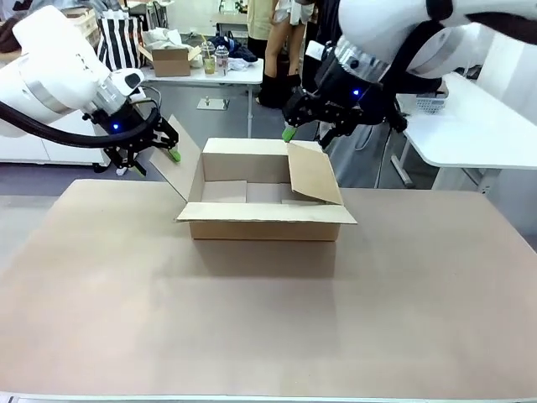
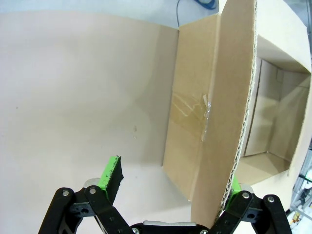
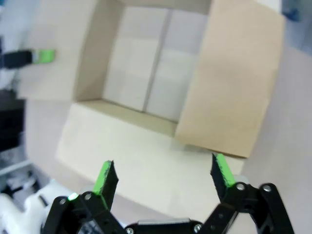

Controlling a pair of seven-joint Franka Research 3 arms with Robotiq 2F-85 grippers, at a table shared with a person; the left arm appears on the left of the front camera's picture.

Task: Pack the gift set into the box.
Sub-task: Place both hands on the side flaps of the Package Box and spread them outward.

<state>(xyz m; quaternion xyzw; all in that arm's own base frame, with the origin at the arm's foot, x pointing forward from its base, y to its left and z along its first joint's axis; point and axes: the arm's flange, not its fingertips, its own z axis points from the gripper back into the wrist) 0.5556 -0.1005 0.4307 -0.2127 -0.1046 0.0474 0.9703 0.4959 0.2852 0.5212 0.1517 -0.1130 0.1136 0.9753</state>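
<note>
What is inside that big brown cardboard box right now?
The large brown box has a bare cardboard floor, with nothing lying on it where visible. The inward-leaning flap hides the corner beneath it.

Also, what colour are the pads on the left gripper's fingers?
The pads are bright green; the left wrist view shows them best.

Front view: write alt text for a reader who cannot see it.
An open brown cardboard box sits on a tan table, nothing visible inside. The left end effector, open, is at the box's left flap; the right end effector, open, hovers over the raised right flap.
</note>
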